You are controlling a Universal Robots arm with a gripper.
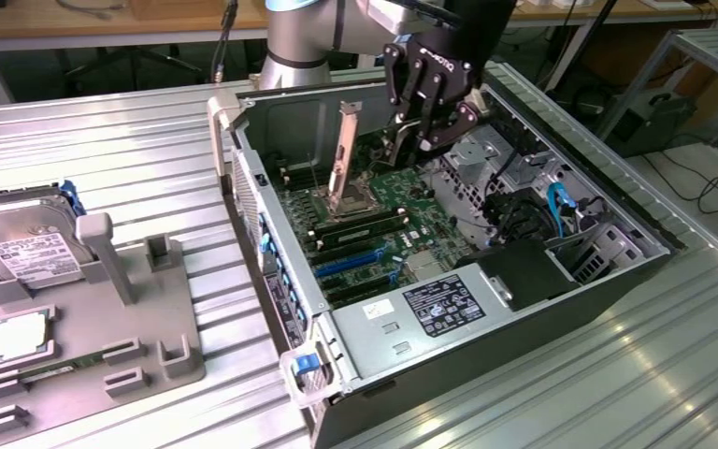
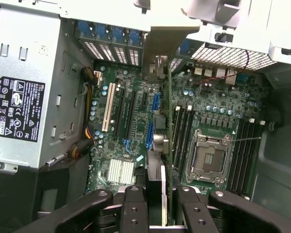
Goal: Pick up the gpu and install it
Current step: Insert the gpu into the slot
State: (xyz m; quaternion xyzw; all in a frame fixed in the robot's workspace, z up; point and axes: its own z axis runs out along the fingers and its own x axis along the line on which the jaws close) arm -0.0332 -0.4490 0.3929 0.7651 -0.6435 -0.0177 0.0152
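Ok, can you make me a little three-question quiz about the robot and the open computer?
1. True or false: the gripper holds the gpu above the motherboard.
2. Which lies on the grey tray at the exterior view's left? A) hard drive B) keyboard C) mouse
3. Fill in: the computer case's side is ____, so its inside shows.

Key: 1 true; 2 A; 3 open.

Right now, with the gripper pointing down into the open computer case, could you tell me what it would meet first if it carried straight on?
Probably the motherboard. The gripper holds the gpu edge-on below its jaws, so the card's lower edge would land first, near the blue slots beside the memory sticks. Depth is unclear.
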